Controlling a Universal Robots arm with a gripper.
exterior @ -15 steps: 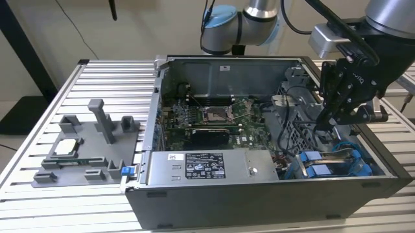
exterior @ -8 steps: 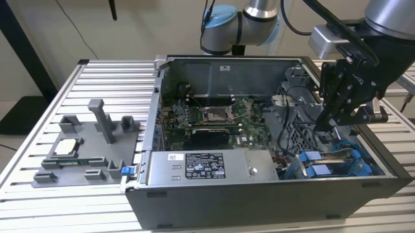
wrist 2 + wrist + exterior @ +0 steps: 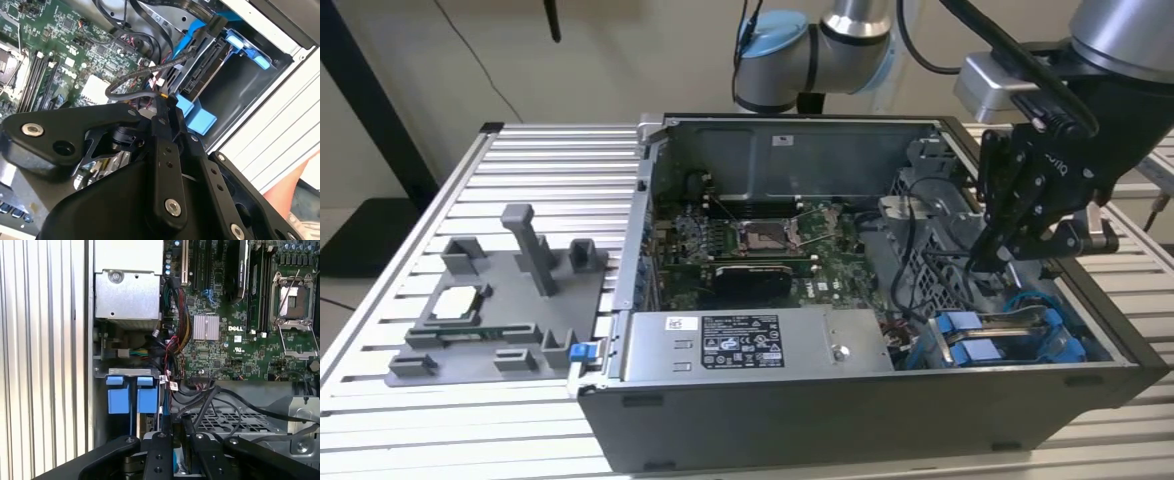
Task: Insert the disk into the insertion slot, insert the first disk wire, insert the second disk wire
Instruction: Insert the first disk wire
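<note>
End effector seemingly pinches a black wire beside the disk, seated in the insertion slot

You have the disk seated in the insertion slot, just ahead of the jaws. It is a flat drive framed in bright blue plastic, with its dark connector edge facing them. The slot is a grey bay with blue tabs at its mouth. A thin black disk wire loops beside the jaws, its end pinched between them, just short of the disk.
</note>
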